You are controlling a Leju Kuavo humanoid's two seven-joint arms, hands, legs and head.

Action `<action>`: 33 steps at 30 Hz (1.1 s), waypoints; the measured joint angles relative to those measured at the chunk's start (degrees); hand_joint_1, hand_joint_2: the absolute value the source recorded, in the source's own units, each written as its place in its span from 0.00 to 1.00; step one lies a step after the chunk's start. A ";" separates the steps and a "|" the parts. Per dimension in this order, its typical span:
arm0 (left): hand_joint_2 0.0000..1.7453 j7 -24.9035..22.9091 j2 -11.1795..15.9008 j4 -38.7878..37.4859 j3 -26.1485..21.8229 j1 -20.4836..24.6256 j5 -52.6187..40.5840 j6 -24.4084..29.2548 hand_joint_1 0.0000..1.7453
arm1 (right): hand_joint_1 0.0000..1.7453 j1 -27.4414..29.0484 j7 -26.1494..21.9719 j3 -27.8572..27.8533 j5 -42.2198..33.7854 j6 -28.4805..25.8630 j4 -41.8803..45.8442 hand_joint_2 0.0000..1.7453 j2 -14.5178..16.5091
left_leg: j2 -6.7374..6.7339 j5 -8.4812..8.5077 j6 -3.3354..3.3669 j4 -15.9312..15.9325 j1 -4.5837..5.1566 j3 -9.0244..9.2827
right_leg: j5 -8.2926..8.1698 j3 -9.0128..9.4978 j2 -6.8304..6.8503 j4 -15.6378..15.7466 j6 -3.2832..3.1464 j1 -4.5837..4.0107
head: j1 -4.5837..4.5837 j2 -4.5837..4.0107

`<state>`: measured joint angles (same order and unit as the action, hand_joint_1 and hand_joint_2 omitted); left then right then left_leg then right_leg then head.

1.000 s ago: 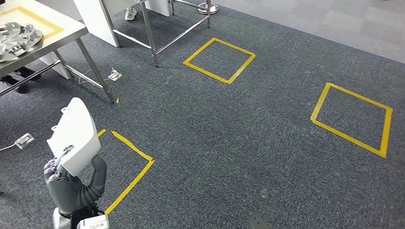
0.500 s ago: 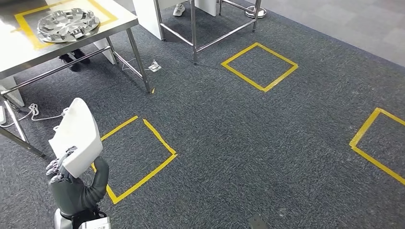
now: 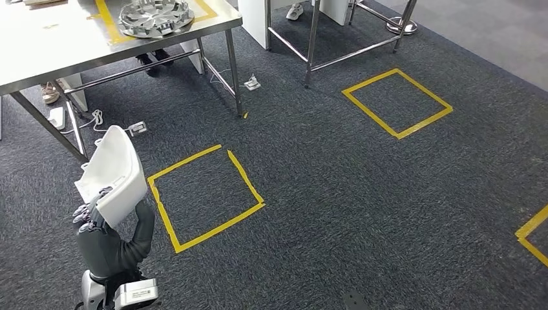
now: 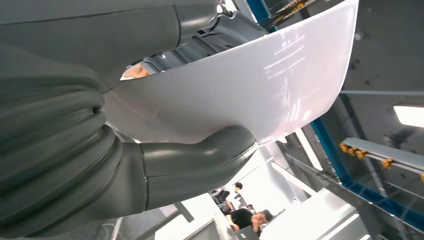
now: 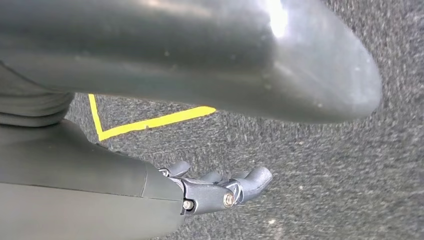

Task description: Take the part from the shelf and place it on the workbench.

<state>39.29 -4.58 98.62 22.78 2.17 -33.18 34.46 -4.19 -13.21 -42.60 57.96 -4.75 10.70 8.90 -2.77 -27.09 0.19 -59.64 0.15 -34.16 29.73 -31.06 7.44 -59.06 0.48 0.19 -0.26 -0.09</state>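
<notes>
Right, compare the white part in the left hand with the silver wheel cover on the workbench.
The white part is plain, smooth and curved; the silver wheel cover is round with cut-out spokes. The part stands tilted in the left hand above the carpet; the cover lies flat on the workbench within yellow tape.

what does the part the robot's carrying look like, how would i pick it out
Start at the steel workbench at upper left, then drop to the carpet below it. There the left hand grips the part: a curved, glossy white plastic shell, unlike the silver wheel cover lying on the bench.
</notes>
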 joint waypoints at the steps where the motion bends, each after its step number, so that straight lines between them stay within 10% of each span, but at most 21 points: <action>1: 1.00 0.02 -0.05 -0.09 -0.02 -0.04 -0.05 0.07 1.00 | 0.00 -0.07 -0.02 -0.01 0.00 -0.03 0.02 0.00 -0.02 | 0.63 0.18 0.36 0.19 -0.12 0.01 | 0.29 0.00 -0.74 -0.23 0.38 0.11 | 0.02 0.00; 4: 1.00 0.26 -0.53 -0.46 -0.04 0.04 -0.39 0.48 1.00 | 0.00 -0.04 -0.01 -0.05 0.14 -0.08 0.07 0.00 -0.10 | 2.58 0.66 1.20 0.59 -0.59 0.01 | 4.07 -2.90 -5.79 -6.65 1.22 0.47 | 0.24 0.00; 7: 1.00 0.44 -0.86 -1.33 -0.04 0.09 -0.61 1.00 1.00 | 0.00 0.29 0.20 -0.11 0.38 -0.07 0.07 0.00 -0.24 | 5.02 0.77 1.36 0.45 -0.64 -0.24 | 6.54 -7.37 -7.05 -14.97 1.43 0.51 | 0.38 0.00; 11: 1.00 0.50 -1.19 -2.16 -0.05 0.62 -0.72 1.80 1.00 | 0.00 0.14 0.15 -0.16 0.57 0.38 0.07 0.00 -0.46 | 8.38 0.88 0.72 -0.07 -0.74 -0.46 | 0.16 -2.95 -9.78 -4.25 1.19 0.96 | 0.39 0.00; 15: 1.00 0.44 -1.43 -2.56 -0.05 1.09 -0.75 2.04 1.00 | 0.00 0.05 0.14 -0.43 0.27 0.93 0.05 0.00 -0.45 | 10.86 1.48 -1.01 0.27 -0.84 -1.19 | -0.68 -1.25 -10.70 -0.32 0.33 0.93 | 0.34 0.00; 20: 1.00 0.42 -1.44 -2.87 -0.03 1.53 -0.71 2.09 1.00 | 0.00 0.21 0.11 -0.68 0.15 1.03 0.07 0.00 -0.37 | 4.07 -4.05 -2.08 -9.36 -0.64 -5.85 | -1.21 -0.95 -6.99 0.29 -1.49 0.83 | -0.12 0.00; 23: 1.00 0.42 -1.40 -3.30 -0.03 1.57 -0.54 2.08 1.00 | 0.00 0.30 0.15 -0.85 -0.13 0.92 0.07 0.00 -0.37 | 3.29 -5.61 -2.25 -15.19 -0.70 -8.07 | -1.11 -1.01 -5.08 0.23 -1.60 0.63 | -0.12 0.00; 28: 1.00 0.57 -1.40 -3.64 -0.03 2.17 2.29 1.59 1.00 | 0.00 -0.15 0.08 -1.84 -1.41 0.28 0.07 0.00 -0.34 | 2.01 -0.32 -1.02 -0.52 -0.26 0.38 | -0.90 -1.09 -3.88 -0.11 -0.73 0.32 | -0.10 0.00; 33: 1.00 0.68 -1.50 -4.04 -0.04 3.15 2.49 2.75 1.00 | 0.00 -0.37 0.09 -2.54 -1.66 -0.17 0.07 0.00 -0.29 | 2.46 -0.11 0.74 0.93 -0.50 0.88 | 0.15 -2.10 -4.84 -1.98 1.00 0.51 | -0.01 0.00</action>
<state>39.97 -6.08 94.58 22.74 5.32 -30.69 37.21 -4.56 -13.11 -45.13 56.30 -4.92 10.78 8.61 -0.32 -27.20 0.93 -58.71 -0.35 -33.28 29.88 -33.17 2.60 -61.04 1.48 0.69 -0.27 -0.09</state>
